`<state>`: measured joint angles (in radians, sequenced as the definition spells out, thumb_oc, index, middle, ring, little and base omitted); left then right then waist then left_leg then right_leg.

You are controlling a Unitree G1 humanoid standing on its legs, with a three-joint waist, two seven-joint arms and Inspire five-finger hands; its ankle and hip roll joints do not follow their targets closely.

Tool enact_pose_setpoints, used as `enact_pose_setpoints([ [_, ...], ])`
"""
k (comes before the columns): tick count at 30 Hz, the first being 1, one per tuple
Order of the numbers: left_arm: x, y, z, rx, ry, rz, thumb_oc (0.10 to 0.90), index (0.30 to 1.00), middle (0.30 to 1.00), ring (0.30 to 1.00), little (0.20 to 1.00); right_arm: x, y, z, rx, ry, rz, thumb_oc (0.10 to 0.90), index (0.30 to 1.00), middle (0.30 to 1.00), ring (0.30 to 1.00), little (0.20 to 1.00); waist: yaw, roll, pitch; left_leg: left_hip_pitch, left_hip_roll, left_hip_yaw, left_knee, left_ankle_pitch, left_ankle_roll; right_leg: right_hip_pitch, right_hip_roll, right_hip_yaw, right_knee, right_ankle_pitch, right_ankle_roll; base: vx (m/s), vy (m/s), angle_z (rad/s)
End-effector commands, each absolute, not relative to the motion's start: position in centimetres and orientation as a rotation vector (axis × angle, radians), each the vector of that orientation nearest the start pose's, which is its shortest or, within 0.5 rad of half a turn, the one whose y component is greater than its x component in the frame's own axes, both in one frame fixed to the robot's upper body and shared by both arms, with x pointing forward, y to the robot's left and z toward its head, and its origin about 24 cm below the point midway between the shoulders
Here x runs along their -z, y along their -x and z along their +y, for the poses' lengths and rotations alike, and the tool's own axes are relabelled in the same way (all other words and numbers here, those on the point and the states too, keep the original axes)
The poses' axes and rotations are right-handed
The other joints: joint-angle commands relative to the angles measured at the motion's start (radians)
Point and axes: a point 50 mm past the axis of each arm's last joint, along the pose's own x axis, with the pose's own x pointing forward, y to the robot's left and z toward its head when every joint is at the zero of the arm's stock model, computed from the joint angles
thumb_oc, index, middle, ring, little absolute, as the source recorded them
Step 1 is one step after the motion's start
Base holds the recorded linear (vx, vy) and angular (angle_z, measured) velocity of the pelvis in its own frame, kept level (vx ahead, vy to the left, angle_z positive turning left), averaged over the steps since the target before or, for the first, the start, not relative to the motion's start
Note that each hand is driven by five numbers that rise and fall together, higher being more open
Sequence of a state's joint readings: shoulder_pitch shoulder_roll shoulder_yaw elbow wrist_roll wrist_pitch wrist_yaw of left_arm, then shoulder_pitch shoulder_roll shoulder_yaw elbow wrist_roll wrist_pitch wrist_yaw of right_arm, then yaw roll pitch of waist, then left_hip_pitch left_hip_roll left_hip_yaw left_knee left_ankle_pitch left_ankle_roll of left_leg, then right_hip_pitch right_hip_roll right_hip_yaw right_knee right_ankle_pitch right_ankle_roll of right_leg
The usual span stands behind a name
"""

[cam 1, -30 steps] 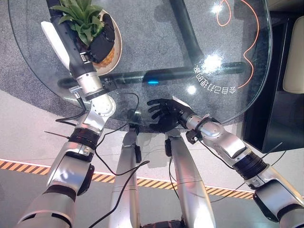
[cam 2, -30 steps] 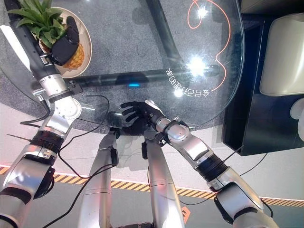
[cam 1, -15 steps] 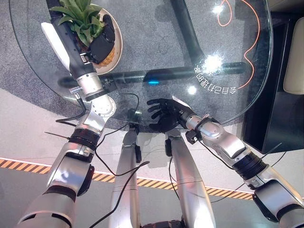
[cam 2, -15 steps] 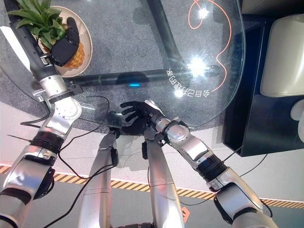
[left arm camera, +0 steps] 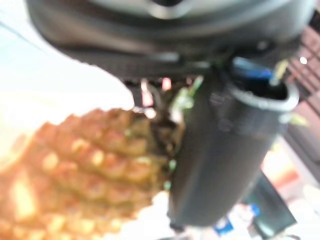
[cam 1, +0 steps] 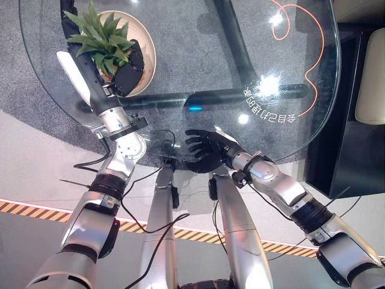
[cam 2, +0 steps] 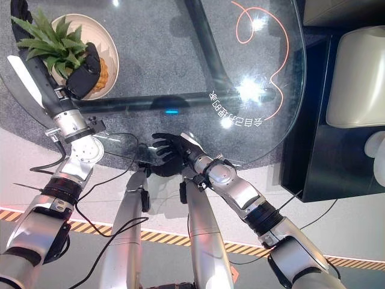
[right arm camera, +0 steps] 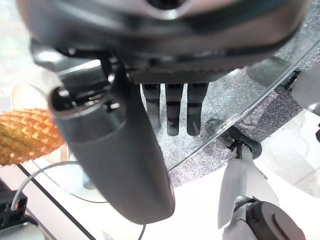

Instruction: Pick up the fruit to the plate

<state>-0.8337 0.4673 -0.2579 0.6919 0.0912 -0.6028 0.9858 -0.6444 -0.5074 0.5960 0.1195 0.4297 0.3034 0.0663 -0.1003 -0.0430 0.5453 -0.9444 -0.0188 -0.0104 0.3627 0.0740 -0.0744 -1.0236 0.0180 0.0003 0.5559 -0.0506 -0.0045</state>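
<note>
Left hand [cam 1: 124, 66] is curled round the pineapple [cam 2: 96, 71], which sits on the plate [cam 1: 146, 45] at the far left of the glass table [cam 1: 240, 60]. Right hand [cam 1: 206, 149] rests at the table's near edge, fingers [right arm camera: 172, 112] straight and spread, holding nothing.

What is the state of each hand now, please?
Left hand: shut on the pineapple, over the plate.
Right hand: open, fingers relaxed, holding nothing, at the near edge of the glass table.
</note>
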Motion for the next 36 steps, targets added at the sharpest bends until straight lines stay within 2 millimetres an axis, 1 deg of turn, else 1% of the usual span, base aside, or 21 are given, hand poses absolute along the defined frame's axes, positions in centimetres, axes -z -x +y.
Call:
enact_pose_setpoints([
  [1, -22.9, -34.2, 20.6, -0.644, -0.16, -1.02, 0.8, 0.9, 0.9, 0.9, 0.9, -10.0, -31.0, -8.2, -0.651, 0.328, 0.067, 0.8, 0.9, 0.9, 0.9, 0.9, 0.028, -0.013, -0.025, 0.026, -0.052, -0.024, 0.033, -0.032, -0.006, 0.071, 0.014, -0.039, -0.139, 0.068, 0.039, -0.03, -0.059, 0.01],
  [5, -21.9, -34.0, 20.7, -0.603, -0.175, -0.986, 0.8, 0.9, 0.9, 0.9, 0.9, -9.9, -30.6, -8.2, -0.648, 0.326, 0.059, 0.8, 0.9, 0.9, 0.9, 0.9, 0.033, -0.012, -0.025, 0.043, -0.05, -0.029, 0.012, -0.021, -0.006, 0.087, 0.015, -0.046, -0.155, 0.072, 0.037, -0.03, -0.059, 0.03],
  [12, -20.3, -33.3, 21.1, -0.594, -0.168, -0.947, 0.8, 0.9, 0.9, 0.9, 0.9, -9.4, -30.1, -8.6, -0.64, 0.327, 0.055, 0.8, 0.9, 0.9, 0.9, 0.9, 0.037, -0.005, -0.025, 0.066, -0.048, -0.034, -0.009, -0.01, -0.007, 0.11, 0.019, -0.051, -0.167, 0.071, 0.035, -0.02, -0.038, 0.04],
  [26, -20.1, -33.2, 21.8, -0.572, -0.147, -0.909, 0.8, 0.9, 0.9, 0.9, 0.9, -9.1, -29.7, -8.7, -0.635, 0.315, 0.055, 0.8, 0.9, 0.9, 0.9, 0.9, 0.037, 0.008, -0.025, 0.097, -0.044, -0.032, -0.03, 0.0, -0.006, 0.141, 0.018, -0.054, -0.18, 0.069, 0.034, 0.0, -0.008, 0.0],
  [36, -19.5, -33.1, 23.0, -0.581, -0.093, -0.857, 0.8, 0.9, 0.9, 0.9, 0.9, -9.1, -29.6, -8.8, -0.629, 0.3, 0.052, 0.8, 0.9, 0.9, 0.9, 0.9, 0.036, 0.015, -0.025, 0.124, -0.044, -0.03, -0.028, -0.006, -0.005, 0.167, 0.015, -0.05, -0.173, 0.06, 0.032, 0.0, 0.0, 0.0],
])
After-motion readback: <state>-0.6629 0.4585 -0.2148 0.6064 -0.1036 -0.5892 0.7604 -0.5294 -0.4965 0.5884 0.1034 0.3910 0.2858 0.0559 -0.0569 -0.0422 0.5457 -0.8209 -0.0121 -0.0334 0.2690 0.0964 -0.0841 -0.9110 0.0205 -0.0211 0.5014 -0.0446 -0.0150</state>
